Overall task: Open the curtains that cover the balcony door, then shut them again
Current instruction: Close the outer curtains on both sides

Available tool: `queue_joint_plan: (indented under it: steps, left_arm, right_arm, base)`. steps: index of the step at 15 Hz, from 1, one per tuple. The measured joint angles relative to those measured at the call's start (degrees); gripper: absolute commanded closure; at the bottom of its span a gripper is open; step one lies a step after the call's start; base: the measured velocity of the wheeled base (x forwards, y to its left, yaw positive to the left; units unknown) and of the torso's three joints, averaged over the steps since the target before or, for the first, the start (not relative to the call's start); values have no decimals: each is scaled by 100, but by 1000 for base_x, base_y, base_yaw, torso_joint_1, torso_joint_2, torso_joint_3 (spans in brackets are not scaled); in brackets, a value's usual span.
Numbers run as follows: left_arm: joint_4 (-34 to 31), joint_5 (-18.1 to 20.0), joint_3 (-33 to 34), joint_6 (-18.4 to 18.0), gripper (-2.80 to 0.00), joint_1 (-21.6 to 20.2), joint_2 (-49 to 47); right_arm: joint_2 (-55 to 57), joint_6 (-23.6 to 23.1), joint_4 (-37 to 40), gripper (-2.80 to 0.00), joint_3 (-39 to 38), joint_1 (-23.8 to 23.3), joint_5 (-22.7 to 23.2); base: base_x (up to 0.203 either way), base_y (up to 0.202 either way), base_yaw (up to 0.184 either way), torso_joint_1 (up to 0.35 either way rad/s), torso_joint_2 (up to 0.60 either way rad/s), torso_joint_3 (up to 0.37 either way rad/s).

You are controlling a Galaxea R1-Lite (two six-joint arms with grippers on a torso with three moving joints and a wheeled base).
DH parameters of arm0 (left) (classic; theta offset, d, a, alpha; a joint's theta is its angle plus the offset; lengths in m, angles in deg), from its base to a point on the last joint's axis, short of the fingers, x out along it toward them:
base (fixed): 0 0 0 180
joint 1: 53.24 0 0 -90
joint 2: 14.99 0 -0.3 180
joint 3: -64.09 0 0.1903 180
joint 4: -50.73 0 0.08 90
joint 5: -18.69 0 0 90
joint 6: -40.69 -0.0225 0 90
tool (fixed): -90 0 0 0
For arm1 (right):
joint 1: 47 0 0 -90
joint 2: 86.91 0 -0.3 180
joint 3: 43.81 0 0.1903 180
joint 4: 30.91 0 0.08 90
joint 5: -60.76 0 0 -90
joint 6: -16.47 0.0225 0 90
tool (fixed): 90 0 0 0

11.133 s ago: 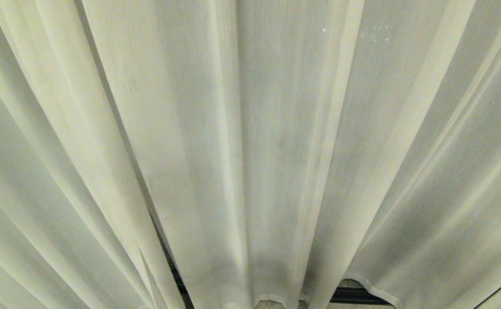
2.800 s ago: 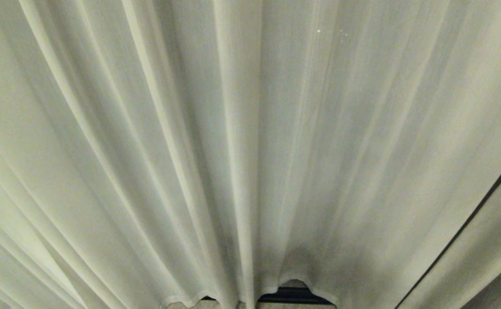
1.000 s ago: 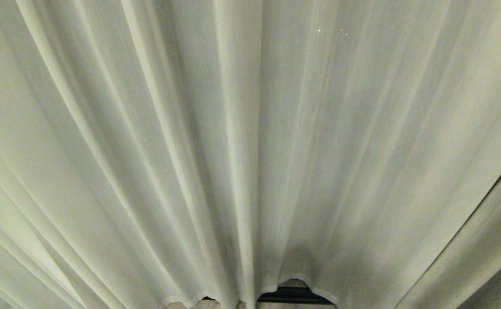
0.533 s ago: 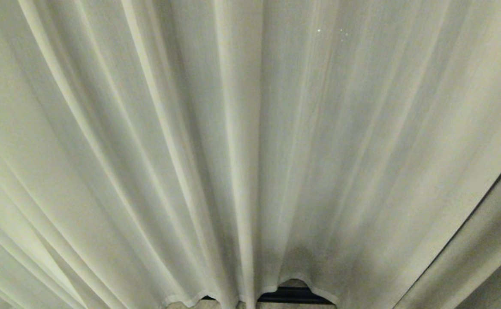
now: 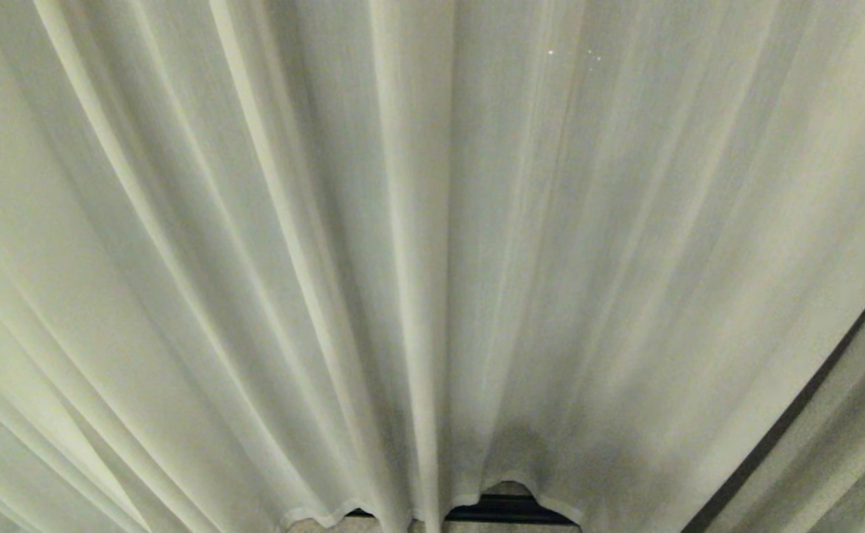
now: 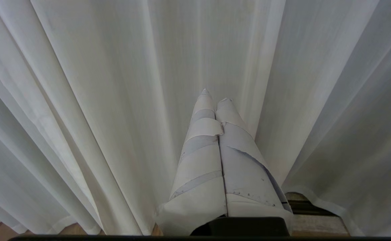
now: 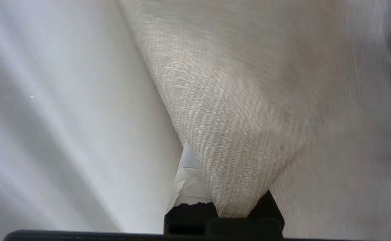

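The sheer white layer of the curtains (image 5: 403, 222) hangs closed and fills the head view. A thick woven panel (image 5: 855, 466) shows at the lower right, past a dark gap. In the right wrist view my right gripper (image 7: 214, 187) is shut on a fold of that woven panel (image 7: 235, 117). The fabric drapes over the jaws, so only one taped finger (image 7: 187, 170) shows beside it. My left gripper (image 6: 215, 95) is shut on nothing and points at the sheer layer (image 6: 115, 100) without holding it. The balcony door is hidden behind the fabric.
A dark strip of floor track (image 5: 506, 511) shows under the sheer hem at the bottom middle. Wooden floor (image 6: 1, 231) shows beneath the hem in the left wrist view. Neither arm appears in the head view.
The woven panel at the lower right of the head view has crept a little away from the middle, and the dark gap beside it has widened. The sheer folds have hardly moved.
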Motion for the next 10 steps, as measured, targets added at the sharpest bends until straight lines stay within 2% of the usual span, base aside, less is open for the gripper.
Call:
queue_joint_plan:
  steps: [5, 8, 10]
  left_arm:
    - [0, 0, 0, 2, 0, 0, 0]
    - [2, -1, 0, 0, 0, 0, 0]
    - [0, -1, 0, 2, 0, 0, 0]
  right_arm:
    - [-1021, 18, 9, 0, -654, 598, -1]
    - [-1759, -43, 44, 0, -1256, 1312, -22]
    - [-2215, -249, 56, 0, -1745, 1909, -24]
  base:
    - [0, 0, 0, 0, 0, 0]
    - [0, 0, 0, 0, 0, 0]
    - [0, 0, 0, 0, 0, 0]
